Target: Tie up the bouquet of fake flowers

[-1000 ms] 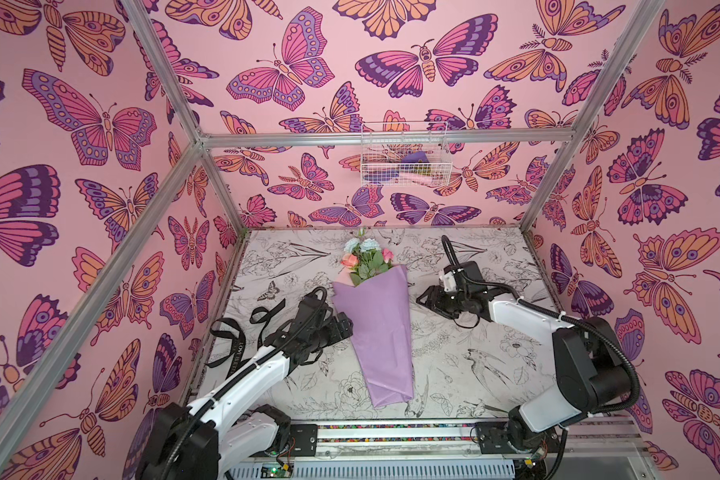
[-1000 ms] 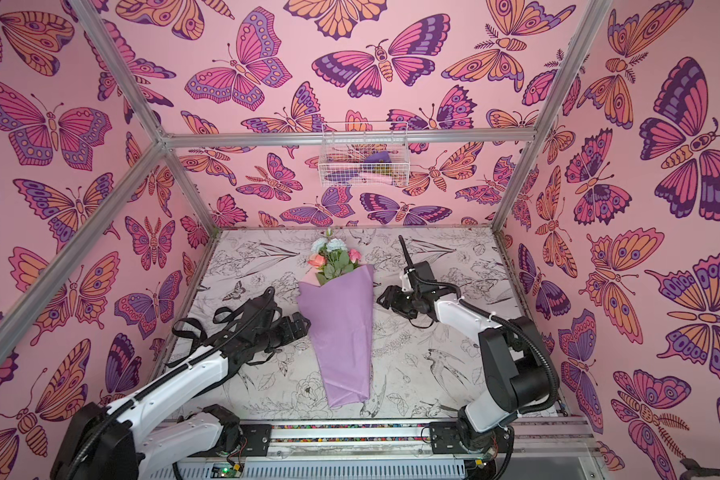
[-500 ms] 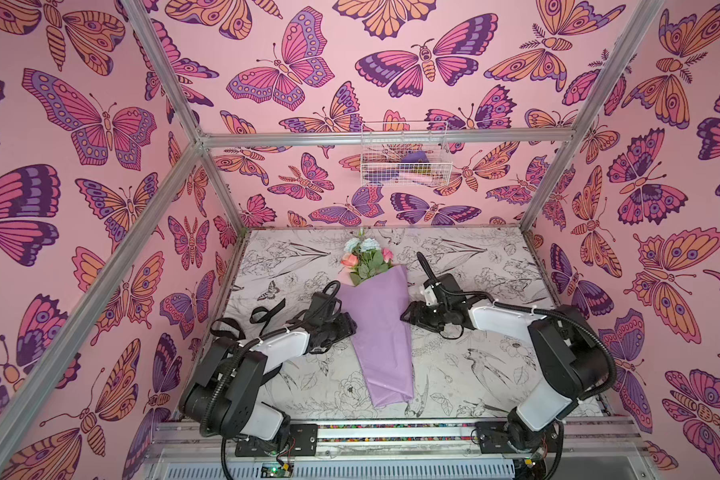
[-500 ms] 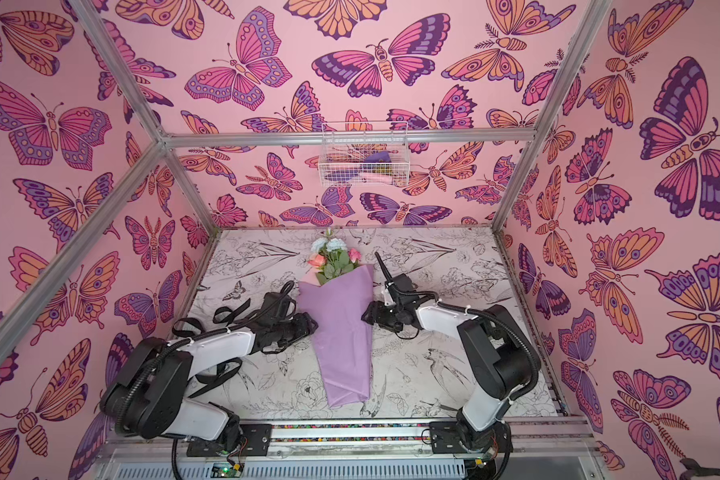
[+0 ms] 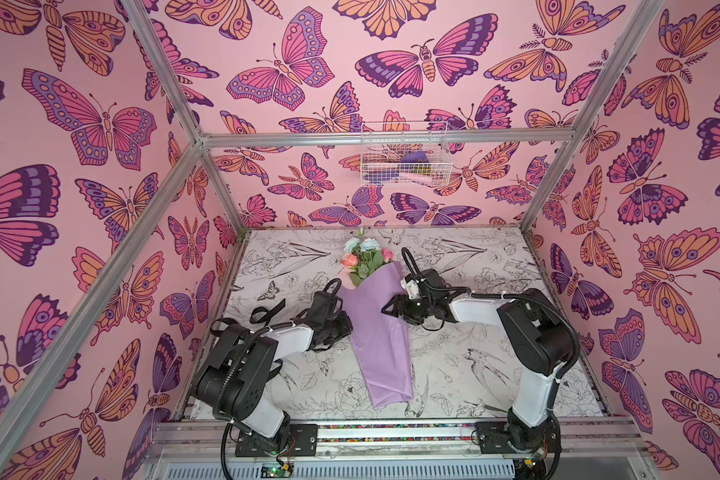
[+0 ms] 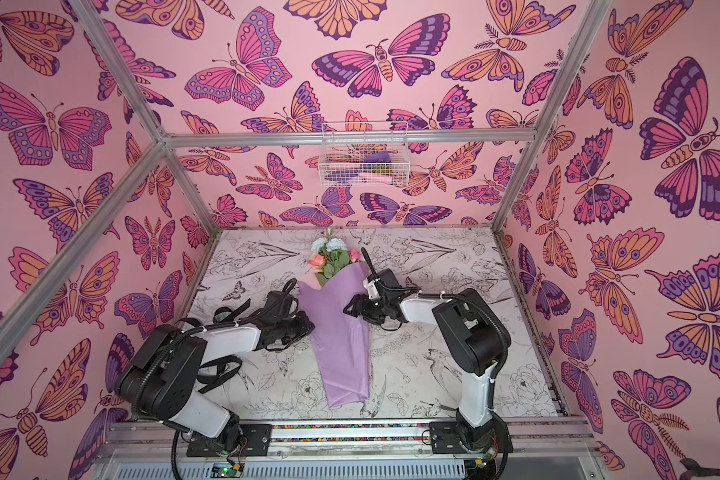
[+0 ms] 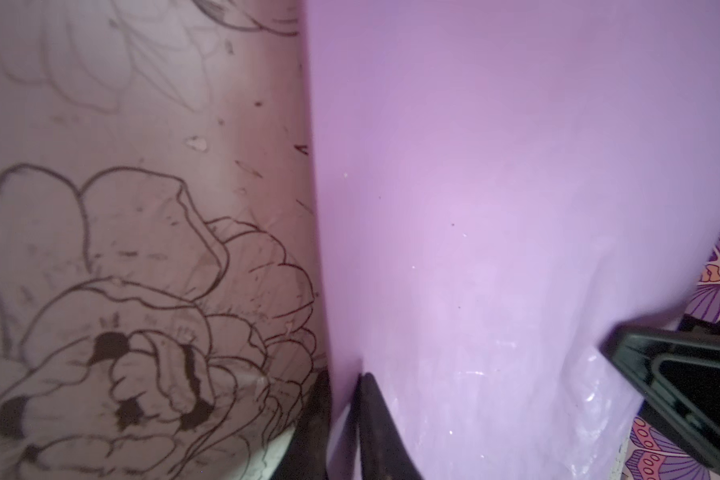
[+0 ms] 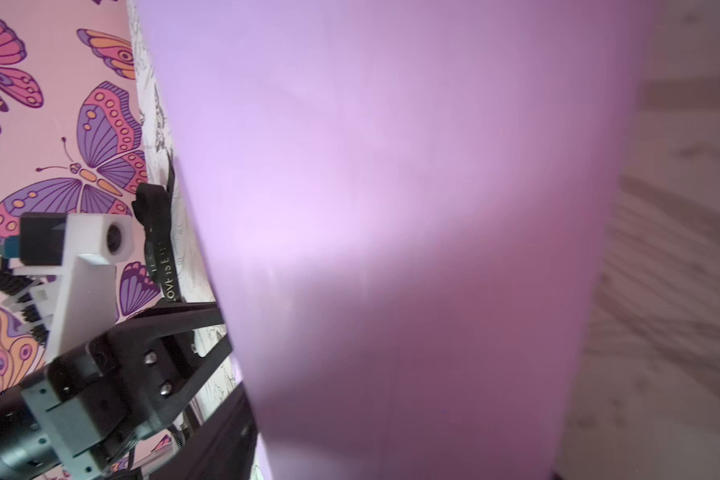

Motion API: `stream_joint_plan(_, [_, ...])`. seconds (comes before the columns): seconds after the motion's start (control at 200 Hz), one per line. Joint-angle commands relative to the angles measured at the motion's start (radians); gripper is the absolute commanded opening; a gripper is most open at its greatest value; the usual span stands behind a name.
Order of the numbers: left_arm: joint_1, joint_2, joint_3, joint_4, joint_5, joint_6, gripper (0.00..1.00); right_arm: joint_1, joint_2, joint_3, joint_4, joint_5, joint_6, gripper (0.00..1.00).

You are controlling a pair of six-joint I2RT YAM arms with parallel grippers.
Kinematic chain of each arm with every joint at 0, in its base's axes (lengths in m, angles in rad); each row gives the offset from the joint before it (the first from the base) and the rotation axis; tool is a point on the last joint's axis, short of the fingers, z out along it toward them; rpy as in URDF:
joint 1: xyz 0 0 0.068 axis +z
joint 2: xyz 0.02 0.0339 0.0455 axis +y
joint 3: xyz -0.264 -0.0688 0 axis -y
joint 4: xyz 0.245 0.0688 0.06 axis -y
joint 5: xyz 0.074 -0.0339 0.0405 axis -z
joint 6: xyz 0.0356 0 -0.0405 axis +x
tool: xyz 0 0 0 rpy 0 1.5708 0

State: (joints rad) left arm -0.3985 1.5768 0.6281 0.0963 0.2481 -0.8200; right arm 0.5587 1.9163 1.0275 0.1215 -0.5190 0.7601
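Two grippers, both top views: left gripper (image 5: 347, 326) (image 6: 308, 326) sits at the left edge of the bouquet (image 5: 379, 332) (image 6: 341, 345). Right gripper (image 5: 387, 309) (image 6: 348, 309) sits at its right edge, a little nearer the blooms.
Bouquet position: flat on the table (image 5: 495, 374) (image 6: 425, 374), mid-floor, between the two grippers.
Long axis: front to back, with blooms toward the back wall and narrow tail toward the arm bases. Each gripper meets it side-on.
Nearer arm: neither; both tips are at the wrap.
Right jaws: look spread, nothing seen between them.
Ribbon (image 5: 267, 309) (image 6: 233, 309): black, loose on the table left of the left gripper. None is round the wrap, so tying looks not yet begun.
Left wrist view: wrap (image 7: 495, 187) fills much of the field. One finger (image 7: 371, 415) lies at its edge, the other close beside it, with a sliver of wrap between. Pinched or only straddled: cannot tell.
Right wrist view: wrap (image 8: 391, 208) is close ahead and the gripper's own fingers are partly in frame. Left gripper (image 8: 225, 328) meets the far edge, lettered ribbon (image 8: 161, 257) beside it.
Surface: flat printed sheet, scuffed. The thin wrap will likely slide and crumple.
Room: walls stand well apart from the work, and the wire basket (image 5: 404, 162) hangs high on the back wall.
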Motion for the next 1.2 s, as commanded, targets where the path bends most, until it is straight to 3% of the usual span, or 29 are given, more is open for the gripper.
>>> stream_joint_plan(0.0, [0.006, 0.035, 0.002, -0.014, 0.017, -0.002, 0.14, 0.016, 0.059, 0.022, -0.02, -0.01, 0.007, 0.71])
stream_joint_plan(0.235, [0.006, 0.028, -0.005, -0.005, 0.027, -0.008, 0.09, 0.02, 0.12, 0.068, -0.092, 0.033, -0.01, 0.59])
stream_joint_plan(0.516, [0.006, -0.021, -0.026, -0.004, 0.026, -0.013, 0.13, 0.018, 0.138, 0.089, -0.181, 0.111, -0.035, 0.27])
stream_joint_plan(0.721, [0.009, -0.113, -0.04, -0.031, 0.026, -0.011, 0.21, -0.023, 0.107, 0.075, -0.219, 0.115, -0.058, 0.0])
stream_joint_plan(0.946, [0.012, -0.258, -0.051, -0.128, -0.021, 0.017, 0.32, -0.159, 0.022, -0.009, -0.228, 0.08, -0.093, 0.0])
stream_joint_plan(1.192, [0.016, -0.421, -0.059, -0.24, -0.088, 0.043, 0.44, -0.371, -0.077, -0.041, -0.394, 0.089, -0.256, 0.0])
